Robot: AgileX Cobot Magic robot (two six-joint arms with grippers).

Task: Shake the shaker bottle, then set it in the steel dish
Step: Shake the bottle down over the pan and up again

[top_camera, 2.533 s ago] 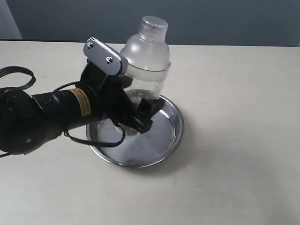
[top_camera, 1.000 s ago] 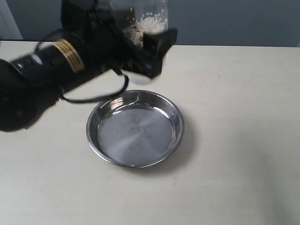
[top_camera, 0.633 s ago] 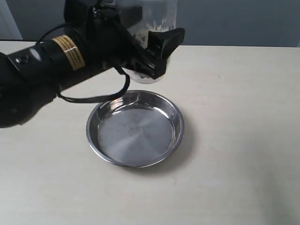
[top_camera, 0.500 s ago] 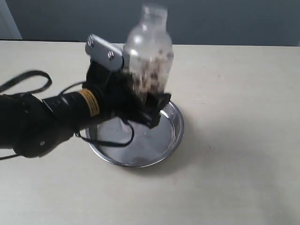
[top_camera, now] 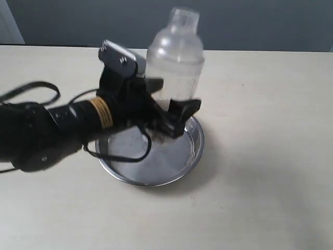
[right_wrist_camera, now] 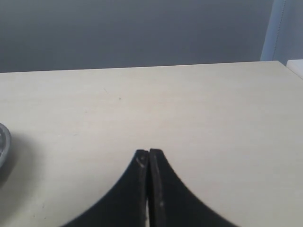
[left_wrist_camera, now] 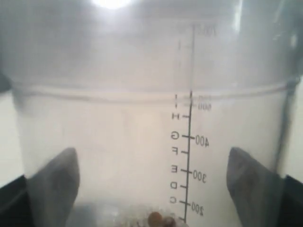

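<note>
Shaker bottle (top_camera: 174,57) is upright, pinched around its lower body by the left gripper (top_camera: 167,100), over the far side of the steel dish (top_camera: 156,178) near the middle of the bench (top_camera: 270,156). Can't tell if its base touches the dish, since the gripper hides much of that area. A few brown granules (left_wrist_camera: 158,220) sit at the bottom, and the right gripper (right_wrist_camera: 149,158) is held well above the bench off to the dish's side, jaws pressed together.

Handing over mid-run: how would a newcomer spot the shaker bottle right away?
On the pale table, find the round steel dish near the middle. Over its far side the left gripper holds the shaker bottle: the only clear plastic thing, tall, with a frosted dome and small cap.
</note>
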